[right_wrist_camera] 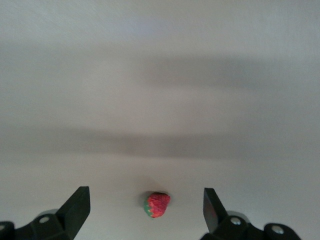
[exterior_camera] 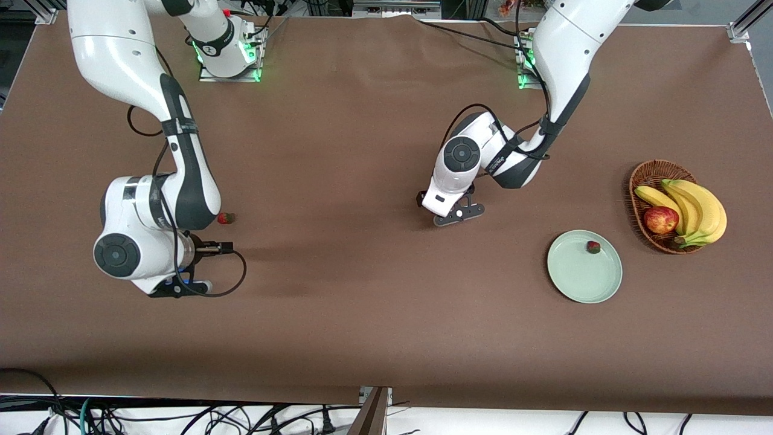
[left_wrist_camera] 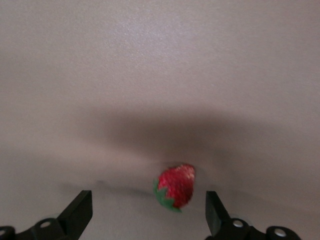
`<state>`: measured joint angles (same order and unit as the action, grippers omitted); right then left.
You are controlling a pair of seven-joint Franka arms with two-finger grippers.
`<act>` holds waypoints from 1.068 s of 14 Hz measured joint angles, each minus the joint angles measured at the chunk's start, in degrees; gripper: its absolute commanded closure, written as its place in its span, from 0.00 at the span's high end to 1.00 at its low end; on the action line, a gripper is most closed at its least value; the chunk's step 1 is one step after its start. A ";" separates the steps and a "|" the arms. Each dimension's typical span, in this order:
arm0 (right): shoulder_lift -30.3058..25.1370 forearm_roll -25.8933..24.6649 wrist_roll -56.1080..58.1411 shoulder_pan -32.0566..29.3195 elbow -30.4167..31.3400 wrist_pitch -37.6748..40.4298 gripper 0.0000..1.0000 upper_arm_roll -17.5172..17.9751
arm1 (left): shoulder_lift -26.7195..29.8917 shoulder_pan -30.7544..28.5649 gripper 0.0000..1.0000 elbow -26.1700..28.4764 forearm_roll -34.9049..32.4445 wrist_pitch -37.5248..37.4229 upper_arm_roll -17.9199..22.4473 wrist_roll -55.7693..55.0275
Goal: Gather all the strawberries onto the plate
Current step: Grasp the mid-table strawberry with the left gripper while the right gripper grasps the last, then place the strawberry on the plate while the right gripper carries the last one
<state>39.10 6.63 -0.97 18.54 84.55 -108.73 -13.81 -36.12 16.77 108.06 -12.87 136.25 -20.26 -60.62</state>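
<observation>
The first strawberry [exterior_camera: 593,246] already lies on the pale green plate [exterior_camera: 570,281], at about one o'clock from the plate's middle as the front camera shows it, about halfway to the rim. The plate sits on the brown bench [exterior_camera: 362,302] toward the left arm's end.

The second strawberry [left_wrist_camera: 175,187] I get only through the left wrist camera. It lies on the bench in shadow, between the spread fingers of the left hand [left_wrist_camera: 147,200] and closer to one finger than the other, touching neither. From the front camera the left hand [exterior_camera: 459,214] is low over the bench at about ten o'clock from the plate, and it hides this berry.

The third strawberry [exterior_camera: 225,218] lies on the bench toward the right arm's end, just beside the right arm's wrist. The right hand [exterior_camera: 178,289] is well above the bench with that berry at about one o'clock from it. On my right wrist feed its fingers are spread wide, holding nothing, with the berry [right_wrist_camera: 157,204] between them.

At about two o'clock from the plate stands a wicker basket [exterior_camera: 641,181] holding bananas [exterior_camera: 700,208] and an apple [exterior_camera: 660,220].
</observation>
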 measured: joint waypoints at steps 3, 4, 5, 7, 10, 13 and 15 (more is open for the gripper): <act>-5.44 0.00 -0.01 0.15 14.00 -9.27 1.00 -0.05 | -0.63 -0.05 0.85 0.00 -0.86 1.34 0.29 -0.70; -6.53 0.01 -0.05 0.33 17.35 -12.00 1.00 -0.04 | -0.63 -0.05 0.81 -0.01 -0.86 1.53 0.31 -0.74; -7.30 0.02 -0.16 0.54 20.06 -14.63 1.00 -0.03 | -0.63 -0.04 0.80 -0.01 -0.87 1.67 0.31 -0.77; -7.98 0.06 -1.45 0.87 23.57 -17.95 1.00 -0.03 | -0.63 0.01 0.58 -0.01 -0.87 1.79 0.30 -0.96; -8.20 0.07 -5.16 1.22 25.95 -20.17 1.00 0.07 | -0.63 0.02 0.14 -0.01 -0.87 1.88 0.29 -1.12; -8.20 0.08 -8.00 1.37 27.75 -21.90 0.99 1.00 | -0.63 0.02 0.03 -0.06 -0.87 1.93 0.29 -1.14; -8.21 0.08 -9.45 1.68 28.27 -22.39 0.84 1.46 | -0.59 -0.17 0.03 -0.22 -0.87 1.87 0.39 -1.14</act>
<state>30.89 6.71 -10.42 20.22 112.83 -131.13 -12.35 -36.71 16.60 107.83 -13.74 138.11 -19.88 -61.76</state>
